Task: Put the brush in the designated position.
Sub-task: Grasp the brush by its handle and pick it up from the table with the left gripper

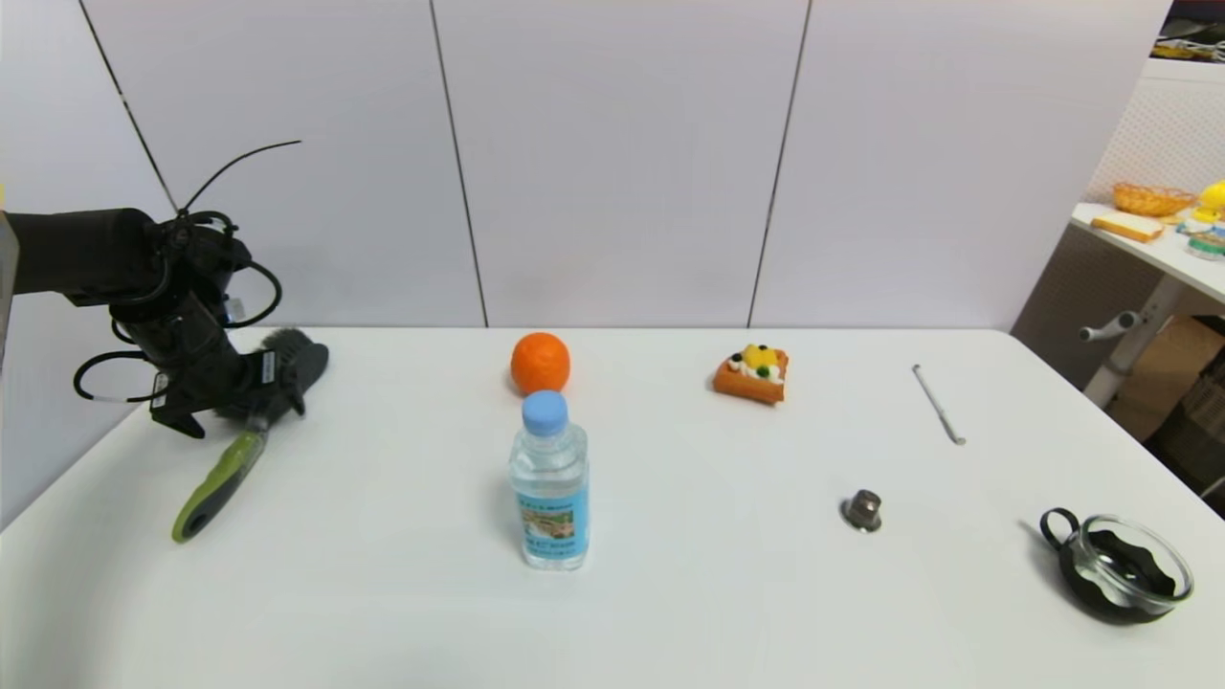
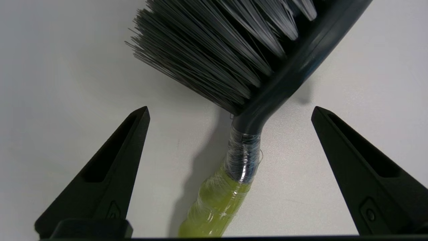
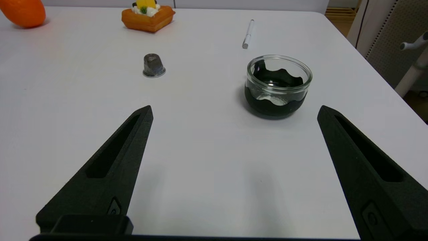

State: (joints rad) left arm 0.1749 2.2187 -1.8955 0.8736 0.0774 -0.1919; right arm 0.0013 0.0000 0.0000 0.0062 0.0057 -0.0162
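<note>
The brush (image 1: pixel 222 475) lies on the white table at the far left, its dark bristled head (image 1: pixel 299 356) toward the back wall and its lime-green and grey handle toward the front edge. My left gripper (image 1: pixel 260 381) hangs open just above the brush's neck. In the left wrist view the neck (image 2: pixel 245 150) sits between the two spread fingers (image 2: pixel 130 134) and neither finger touches it. The designated position has no mark that I can pick out on the bare tabletop. My right gripper (image 3: pixel 234 107) is open and empty over the right side of the table, out of the head view.
A water bottle (image 1: pixel 548 483) stands mid-table with an orange (image 1: pixel 541 363) behind it. Farther right are a toy waffle (image 1: pixel 753 372), a thin white stick (image 1: pixel 938 404), a small metal cap (image 1: pixel 862 510) and a glass bowl in a black holder (image 1: pixel 1120 566). The table's left edge runs close to the brush.
</note>
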